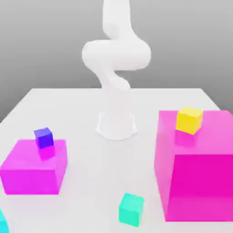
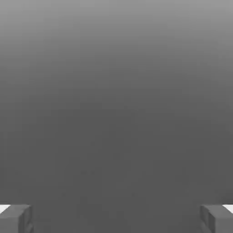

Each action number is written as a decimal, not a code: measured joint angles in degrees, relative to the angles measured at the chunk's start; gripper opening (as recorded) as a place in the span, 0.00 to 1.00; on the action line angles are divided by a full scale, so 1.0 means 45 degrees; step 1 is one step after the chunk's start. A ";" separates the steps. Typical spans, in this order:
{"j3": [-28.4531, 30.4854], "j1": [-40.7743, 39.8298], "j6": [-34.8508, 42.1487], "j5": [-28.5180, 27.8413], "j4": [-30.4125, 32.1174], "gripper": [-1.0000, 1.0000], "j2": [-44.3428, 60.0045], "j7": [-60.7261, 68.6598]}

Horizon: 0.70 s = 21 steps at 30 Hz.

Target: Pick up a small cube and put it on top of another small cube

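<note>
A sliver of a small cube (image 1: 2,223), bright cyan-blue, pokes in at the exterior view's lower left corner; the frame edge cuts off most of it. My white arm (image 1: 116,54) rises from its base (image 1: 116,125) at the table's far middle and curls upward out of the picture. In the hand view my gripper (image 2: 116,219) is open, its two grey fingertips (image 2: 16,218) standing far apart with nothing between them, in front of a plain grey background.
A low magenta block (image 1: 32,170) on the exterior view's left carries a dark blue cube (image 1: 44,137). A tall magenta block (image 1: 198,173) on the right carries a yellow cube (image 1: 189,119). A mint-teal cube (image 1: 131,209) sits on the white table (image 1: 86,109) near the front.
</note>
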<state>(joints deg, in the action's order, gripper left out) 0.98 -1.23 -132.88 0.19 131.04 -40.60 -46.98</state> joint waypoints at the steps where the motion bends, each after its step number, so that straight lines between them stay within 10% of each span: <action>1: 0.0098 -0.0116 -0.0112 0.0017 -0.0069 0.50 0.0500 -0.0112; 21: 0.2093 -0.2445 -0.2115 0.1186 -0.1365 0.50 0.9781 -0.1546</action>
<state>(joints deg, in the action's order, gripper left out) 10.40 -12.23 -142.40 5.53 124.90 3.41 -53.94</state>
